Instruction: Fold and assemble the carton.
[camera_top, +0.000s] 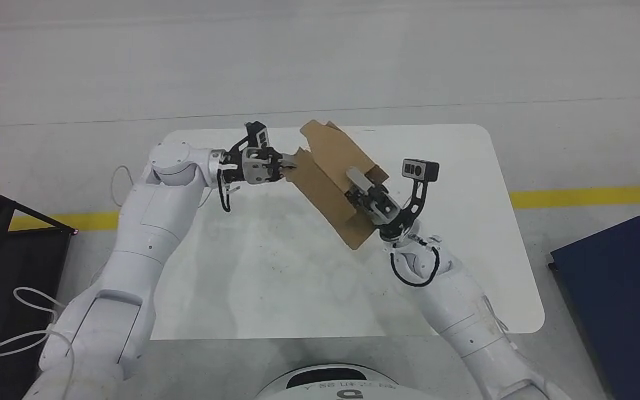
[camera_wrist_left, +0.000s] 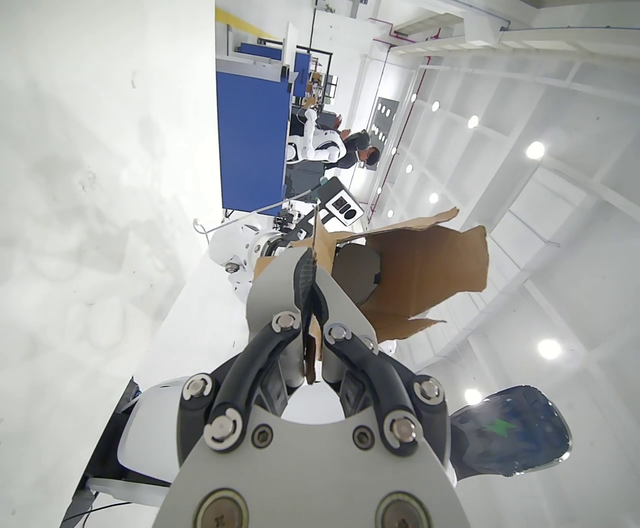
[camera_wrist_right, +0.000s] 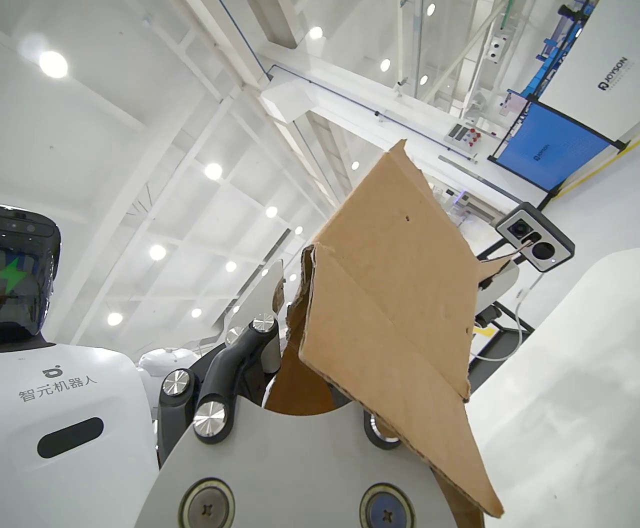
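- Carton (camera_top: 335, 185): brown cardboard, partly opened, flaps loose; held off the white table (camera_top: 250, 280), above its far middle, lying aslant between the two grippers; in the left wrist view its open inside faces the camera, with ragged flap edges.
- Left gripper (camera_wrist_left: 311, 280): fingers clamped together on a thin edge of a carton flap; the cardboard runs back between both fingers toward the wrist; it holds the carton's left end.
- Left arm: upper arm stretched away from the shoulder along the table's left side; elbow bent; forearm turned across the far edge toward the middle; wrist level, gripper pointing sideways at the carton.
- Right gripper (camera_top: 362, 198): gripping the carton's near right side; one pale finger (camera_wrist_right: 267, 305) stands beside the cardboard, the other is hidden behind a folded panel; a carton wall passes down between them.
- Right arm: rises from the table's near right part; forearm angled toward the far left; wrist tipped upward, gripper meeting the carton from below and to the right.
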